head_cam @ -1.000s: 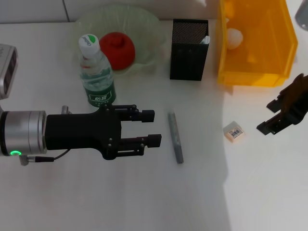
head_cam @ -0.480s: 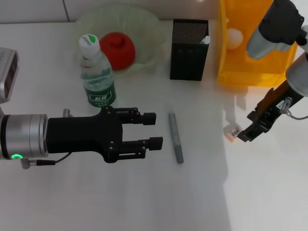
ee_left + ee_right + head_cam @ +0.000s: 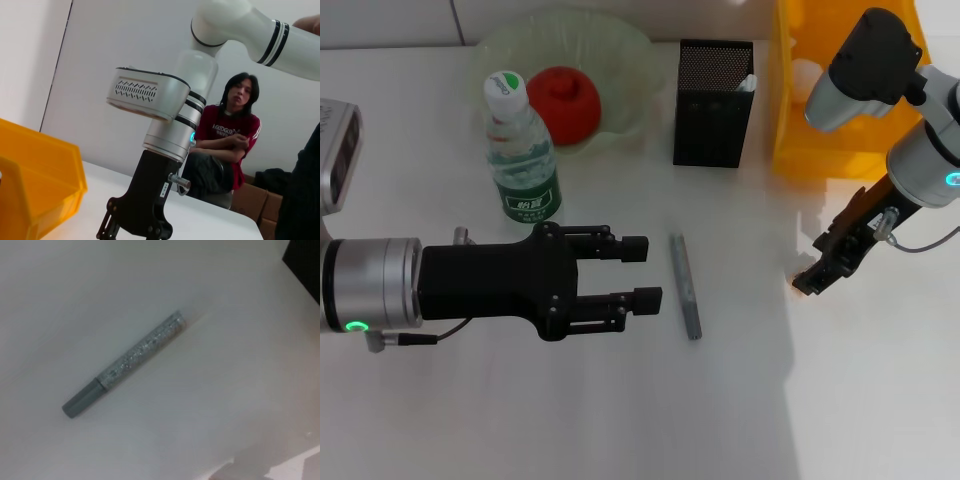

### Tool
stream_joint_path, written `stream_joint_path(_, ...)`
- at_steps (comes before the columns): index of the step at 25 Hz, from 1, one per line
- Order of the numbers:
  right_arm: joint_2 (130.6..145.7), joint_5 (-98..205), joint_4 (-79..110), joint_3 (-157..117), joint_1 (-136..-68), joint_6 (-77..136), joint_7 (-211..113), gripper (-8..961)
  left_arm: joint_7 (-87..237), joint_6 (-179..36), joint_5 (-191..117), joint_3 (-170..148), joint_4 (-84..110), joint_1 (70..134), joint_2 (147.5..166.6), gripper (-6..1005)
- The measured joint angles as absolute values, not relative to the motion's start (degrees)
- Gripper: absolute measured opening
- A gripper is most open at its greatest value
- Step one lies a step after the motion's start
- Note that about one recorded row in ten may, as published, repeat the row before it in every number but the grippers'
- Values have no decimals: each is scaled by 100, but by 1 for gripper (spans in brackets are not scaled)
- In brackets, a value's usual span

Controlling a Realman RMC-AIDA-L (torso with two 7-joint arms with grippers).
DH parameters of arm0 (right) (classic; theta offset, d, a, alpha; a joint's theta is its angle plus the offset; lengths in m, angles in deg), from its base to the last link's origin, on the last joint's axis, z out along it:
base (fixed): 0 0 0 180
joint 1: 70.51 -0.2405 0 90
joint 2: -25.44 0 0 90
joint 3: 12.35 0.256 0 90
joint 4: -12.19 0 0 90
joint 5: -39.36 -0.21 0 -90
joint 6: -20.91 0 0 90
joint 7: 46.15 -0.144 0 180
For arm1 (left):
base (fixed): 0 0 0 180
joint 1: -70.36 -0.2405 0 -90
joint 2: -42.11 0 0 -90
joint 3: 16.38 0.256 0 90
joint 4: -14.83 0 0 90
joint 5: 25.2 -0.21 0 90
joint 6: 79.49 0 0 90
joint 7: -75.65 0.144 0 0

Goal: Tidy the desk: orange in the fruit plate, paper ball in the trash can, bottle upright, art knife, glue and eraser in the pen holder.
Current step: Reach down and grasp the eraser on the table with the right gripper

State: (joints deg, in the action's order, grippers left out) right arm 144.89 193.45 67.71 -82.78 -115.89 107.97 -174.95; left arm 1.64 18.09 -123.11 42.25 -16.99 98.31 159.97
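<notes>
Art knife (image 3: pixel 685 286): flat on the white desk (image 3: pixel 620 420), grey and slim, lengthwise toward the pen holder (image 3: pixel 713 105), touched by nothing; seen whole in the right wrist view (image 3: pixel 125 365), again lying alone. Just beside it, on the robot's left: left gripper (image 3: pixel 645 270), held level over the desk, fingers (image 3: pixel 632 243) spread wide, empty, tips pointing at the knife but apart from it. On the robot's right, in front of the trash can (image 3: pixel 790 130): right gripper (image 3: pixel 810 278), tilted steeply down, tip at the desk surface; whether open or closed, cannot tell; seen also in the left wrist view (image 3: pixel 135 220), next to the yellow-orange bin (image 3: pixel 40 185). Eraser hidden under that tip, not to be made out. Orange (image 3: pixel 563 100) resting in the fruit plate (image 3: pixel 620 60) at the back. Bottle (image 3: pixel 520 150) upright just in front of the plate. Paper ball (image 3: pixel 807 75) inside the trash can, partly behind the right arm.
</notes>
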Motion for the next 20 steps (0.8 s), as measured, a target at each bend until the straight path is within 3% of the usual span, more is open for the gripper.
stream_joint_path(7,14505,19159,6585,-8464,-11600,10650,-17500,652,156,1809,-12311,4238,-1699,9849,15994,619)
stream_joint_path(20,14500,19158,6425,-8744,-11636,10384,-17662,472,150,1806,-12311,4234,-1698,9847,15998,619)
